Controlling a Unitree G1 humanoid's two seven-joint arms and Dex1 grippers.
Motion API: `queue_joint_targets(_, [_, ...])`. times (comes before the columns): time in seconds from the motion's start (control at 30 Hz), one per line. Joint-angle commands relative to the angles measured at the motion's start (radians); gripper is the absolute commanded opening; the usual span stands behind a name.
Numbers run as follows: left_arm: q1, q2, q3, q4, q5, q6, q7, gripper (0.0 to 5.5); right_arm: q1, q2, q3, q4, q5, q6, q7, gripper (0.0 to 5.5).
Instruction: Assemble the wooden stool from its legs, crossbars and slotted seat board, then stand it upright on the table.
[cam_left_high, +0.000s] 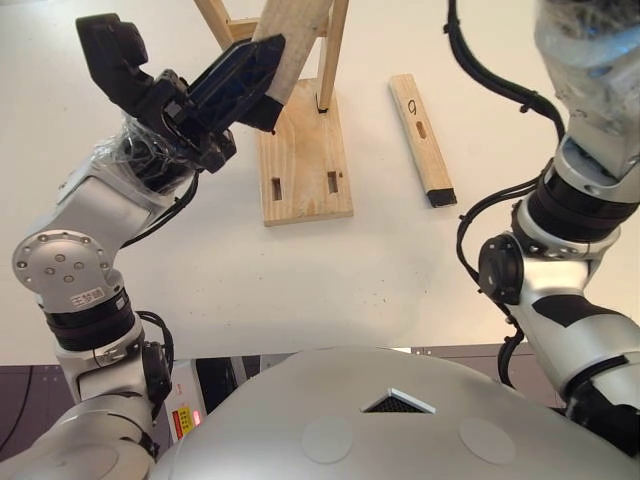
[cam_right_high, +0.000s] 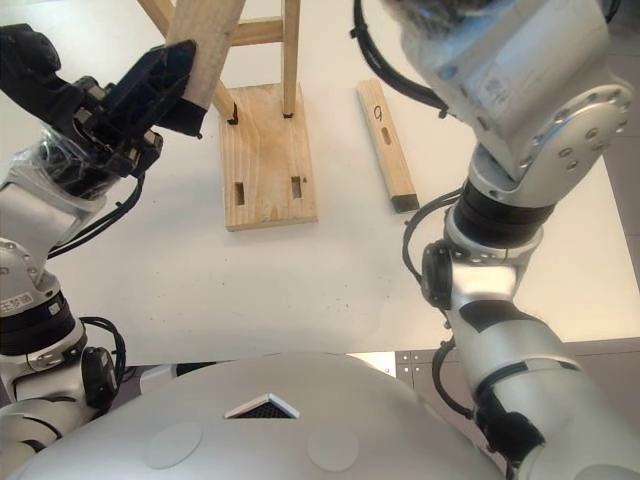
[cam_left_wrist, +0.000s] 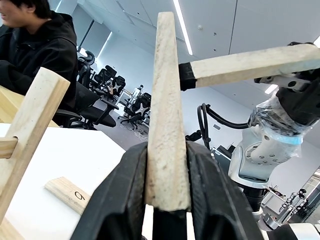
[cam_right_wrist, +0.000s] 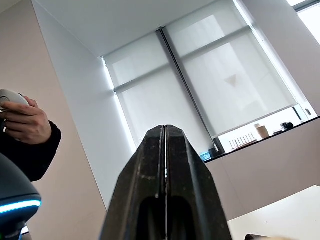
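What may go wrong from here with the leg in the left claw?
1. The left claw grips the leg tilted, so it may jam in the empty slots of the seat board.
2. It looks close to the standing legs and might knock them.
3. Nothing holds the seat board down; the right claw is shut and points upward.

Both head eyes look steeply down over the same bench (cam_left_high: 200, 280) — each wrist camera sits close behind its jaws, facing up into the room.

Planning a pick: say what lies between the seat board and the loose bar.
Nothing: bare table between seat board and loose bar, in both eye views.
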Motion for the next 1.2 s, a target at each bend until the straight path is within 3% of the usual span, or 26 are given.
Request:
queue_joint_targets(0.03, [-0.041, -0.003, -0.011, -0.024, -0.018, -0.016, -0.026, 0.97, -0.027, -0.04, -0.001, 0.092, -0.025, 0.011, 0.009, 0.0])
queue_joint_targets(0.13, [-0.048, -0.015, -0.015, 0.004, -0.004, -0.022, -0.001, 0.97, -0.036, -0.041, 0.0, 0.142, -0.053, 0.02, 0.062, 0.0])
queue_joint_targets(0.37, [-0.121, -0.079, -0.081, 0.138, 0.085, -0.01, 0.144, 0.97, -0.058, -0.046, 0.004, 0.186, -0.084, 0.043, 0.147, 1.12])
queue_joint_targets(0.57, [-0.152, -0.115, -0.043, 0.219, 0.103, -0.028, 0.177, 0.97, -0.091, -0.047, -0.042, 0.219, -0.064, 0.04, 0.181, 2.32])
queue_joint_targets(0.63, [-0.165, -0.123, -0.013, 0.242, 0.076, -0.029, 0.174, 0.97, -0.114, -0.063, -0.089, 0.235, 0.022, 0.047, 0.199, 2.59])
queue_joint_targets(0.77, [-0.198, -0.151, 0.064, 0.283, -0.075, -0.022, 0.179, 0.97, 0.021, -0.149, -0.138, 0.159, 0.153, 0.148, 0.29, 3.26])
queue_joint_targets(0.87, [-0.176, -0.163, 0.063, 0.251, -0.236, 0.019, 0.156, 0.97, 0.098, -0.247, -0.136, 0.265, 0.061, 0.233, 0.402, 3.85])
queue_joint_targets(1.13, [-0.089, -0.14, -0.085, 0.119, -0.399, 0.147, 0.052, 0.97, -0.079, -0.244, -0.087, 0.685, -0.131, 0.357, 0.588, 5.17])
queue_joint_targets(1.2, [-0.082, -0.13, -0.112, 0.101, -0.424, 0.158, 0.043, 0.97, -0.104, -0.252, -0.091, 0.719, -0.152, 0.398, 0.624, 5.21])
